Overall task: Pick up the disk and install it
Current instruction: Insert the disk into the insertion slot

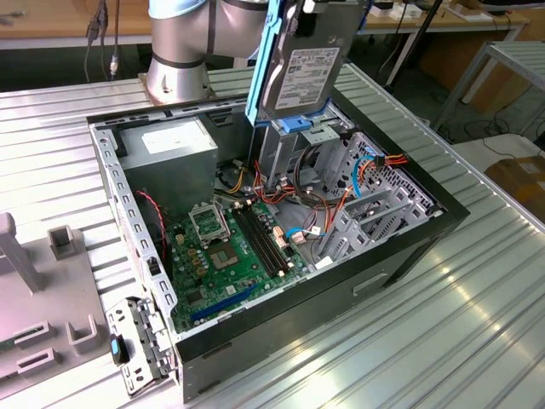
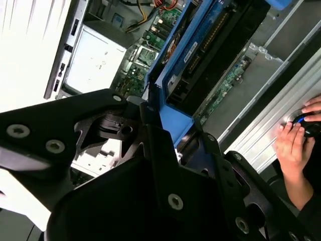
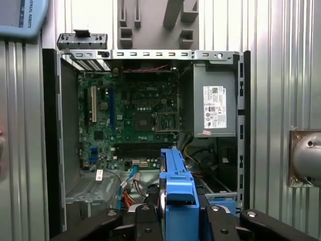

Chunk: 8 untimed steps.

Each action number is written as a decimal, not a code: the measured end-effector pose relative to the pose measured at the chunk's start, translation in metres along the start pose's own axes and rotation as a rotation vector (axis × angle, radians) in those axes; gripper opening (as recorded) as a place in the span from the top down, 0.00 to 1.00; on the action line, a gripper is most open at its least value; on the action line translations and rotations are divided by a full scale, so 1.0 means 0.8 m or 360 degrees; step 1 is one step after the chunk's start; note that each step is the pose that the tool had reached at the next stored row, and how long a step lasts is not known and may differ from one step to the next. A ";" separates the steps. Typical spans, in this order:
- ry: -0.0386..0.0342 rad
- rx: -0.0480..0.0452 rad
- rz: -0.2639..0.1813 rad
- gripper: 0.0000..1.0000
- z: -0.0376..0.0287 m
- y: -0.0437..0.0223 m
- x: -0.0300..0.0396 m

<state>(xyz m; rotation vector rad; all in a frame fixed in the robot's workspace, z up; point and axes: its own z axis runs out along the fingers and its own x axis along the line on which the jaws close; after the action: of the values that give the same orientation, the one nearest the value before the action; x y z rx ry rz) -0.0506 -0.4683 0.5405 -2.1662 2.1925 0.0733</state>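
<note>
The end effector is closed onto the disk, its black fingers pressing the blue carrier rail from both sides. The disk hangs edge-down from the grip, its labelled face showing in the exterior view, directly above the grey drive cage of the open computer case. Farther below lie the motherboard and power supply. The case stands on the ribbed tabletop.

Ribbed silver metal desk, carrying an open black and grey tower computer case laid on its side. At the exterior view's left, just beside the case, a flat grey plate with upright grey blocks. Behind the case, the round silver arm base, seemingly mounted on the same desk.
</note>
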 end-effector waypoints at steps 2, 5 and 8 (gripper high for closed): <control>0.0000 0.0000 0.0000 0.63 0.0004 -0.0014 0.0080; 0.0000 0.0000 0.0001 0.63 0.0013 -0.0025 0.0200; 0.0000 0.0001 0.0007 0.63 0.0026 -0.0030 0.0311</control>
<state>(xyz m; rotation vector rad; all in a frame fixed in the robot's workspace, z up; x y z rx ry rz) -0.0484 -0.4929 0.5365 -2.1611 2.1973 0.0731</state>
